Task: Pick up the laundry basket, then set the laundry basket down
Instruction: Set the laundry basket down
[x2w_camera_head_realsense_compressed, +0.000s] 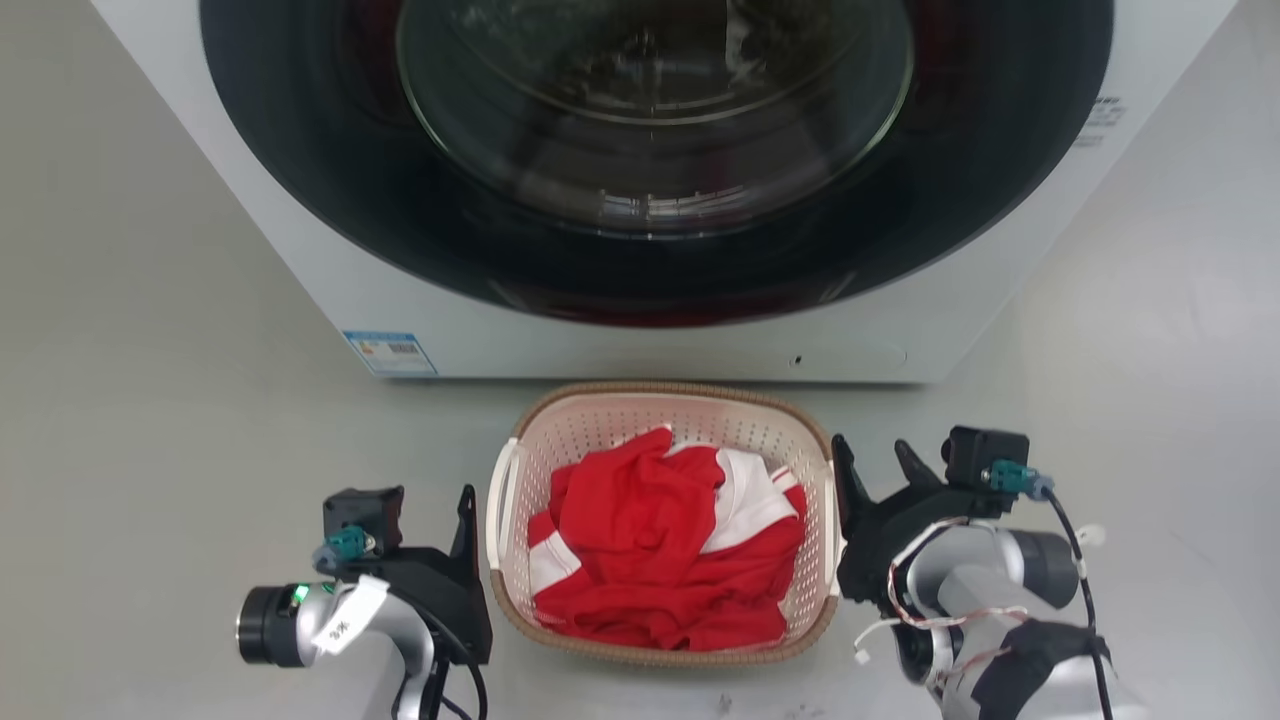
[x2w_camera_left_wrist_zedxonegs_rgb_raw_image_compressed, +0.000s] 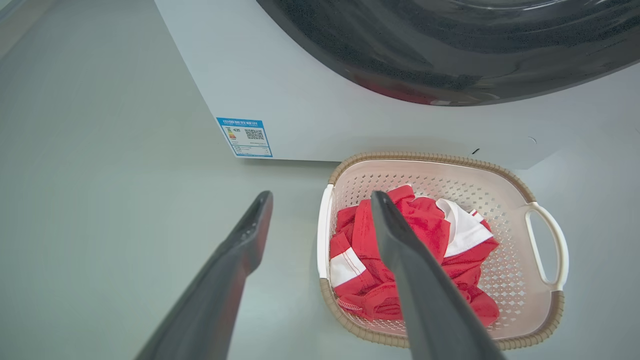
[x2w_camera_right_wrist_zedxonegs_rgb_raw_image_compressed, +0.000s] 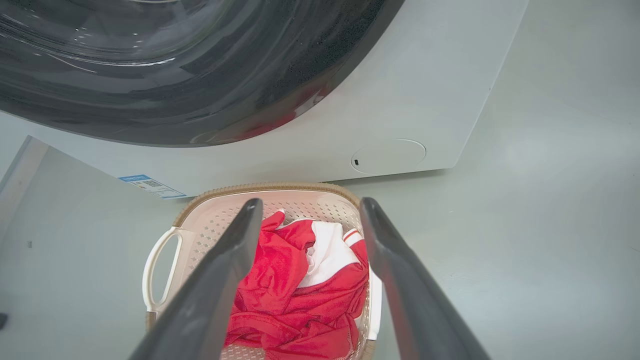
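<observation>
Laundry basket (x2w_camera_head_realsense_compressed: 600, 428): upright on the floor and not yet lifted. I judge the pick-up step to be at its approach stage, with nothing gripped.

- Floor (x2w_camera_head_realsense_compressed: 150, 400): pale and open to the basket's left, right and near side (room enough for both arms to work).
- Washing machine (x2w_camera_head_realsense_compressed: 640, 345): its white front panel stands just behind the basket's far rim, with the dark round door above. This is the one tight edge.
- Red and white clothes (x2w_camera_head_realsense_compressed: 650, 540): heaped loosely inside the basket, sitting no higher than its rim.
- Right gripper (x2w_camera_head_realsense_compressed: 875, 455): just beside the basket's right handle (x2w_camera_head_realsense_compressed: 833, 520). Its fingers are spread wide and hold nothing. I cannot tell whether the inner finger touches the rim.
- Left gripper (x2w_camera_left_wrist_zedxonegs_rgb_raw_image_compressed: 321, 200): just beside the basket's left handle (x2w_camera_head_realsense_compressed: 497, 500), fingers wide apart and empty.

Next move, as I read it, is to bring each pair of fingers onto its handle, close them, then raise both arms evenly. A lopsided lift could tip the clothes out, and any push away from me would drive the basket into the machine.
</observation>
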